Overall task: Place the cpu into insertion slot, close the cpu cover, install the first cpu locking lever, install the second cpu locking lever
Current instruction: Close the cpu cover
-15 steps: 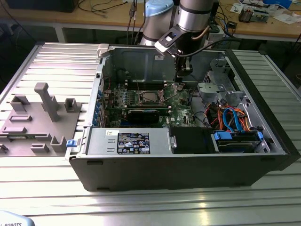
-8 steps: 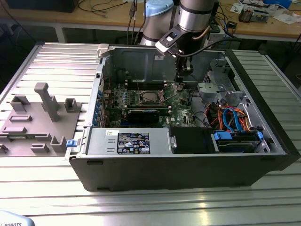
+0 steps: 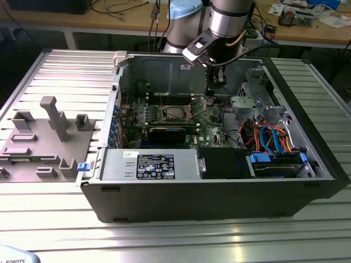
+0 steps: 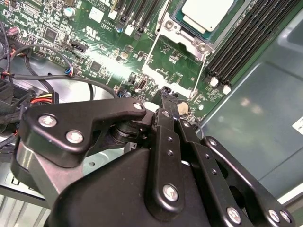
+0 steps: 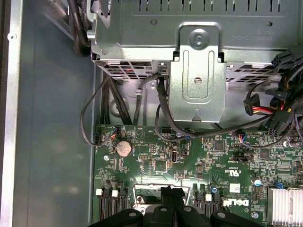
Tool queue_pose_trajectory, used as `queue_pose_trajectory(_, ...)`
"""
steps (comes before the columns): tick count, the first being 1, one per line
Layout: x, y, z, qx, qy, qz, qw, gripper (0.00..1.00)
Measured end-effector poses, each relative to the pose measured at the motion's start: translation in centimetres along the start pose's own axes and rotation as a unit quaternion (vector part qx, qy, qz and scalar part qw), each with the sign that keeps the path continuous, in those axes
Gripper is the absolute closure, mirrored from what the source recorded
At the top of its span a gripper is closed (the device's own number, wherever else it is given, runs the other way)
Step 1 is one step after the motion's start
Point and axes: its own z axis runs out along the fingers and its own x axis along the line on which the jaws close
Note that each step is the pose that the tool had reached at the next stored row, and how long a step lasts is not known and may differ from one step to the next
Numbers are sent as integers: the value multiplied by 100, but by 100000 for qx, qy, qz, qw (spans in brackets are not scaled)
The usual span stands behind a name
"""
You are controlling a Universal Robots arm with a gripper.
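Observation:
The cpu (image 4: 208, 12), a dull silver square, lies in the insertion slot (image 3: 175, 113) on the green board inside the open computer case. The cpu cover (image 4: 156, 72) is open: its thin silvery frame stands away from the slot, with green board showing through the cut-out. Thin wire levers run along the frame's two sides. My gripper (image 4: 166, 91) is shut, its black fingertips together at the cover's free edge (image 5: 142, 189); I cannot tell whether they pinch it. In the exterior view the gripper (image 3: 210, 98) hangs just to the right of the slot.
Memory slots (image 4: 246, 42) flank the socket. A long black expansion card (image 3: 167, 133) and the power supply (image 3: 148, 164) lie nearer the case front. A metal drive cage (image 5: 199, 71) with black cables, a coin battery (image 5: 124, 148) and a grey fixture tray (image 3: 44, 137) are nearby.

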Motion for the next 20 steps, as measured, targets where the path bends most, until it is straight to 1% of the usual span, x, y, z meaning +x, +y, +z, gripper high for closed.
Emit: queue_pose_trajectory(20,-2,43,1,0,0,-5,100000,89)
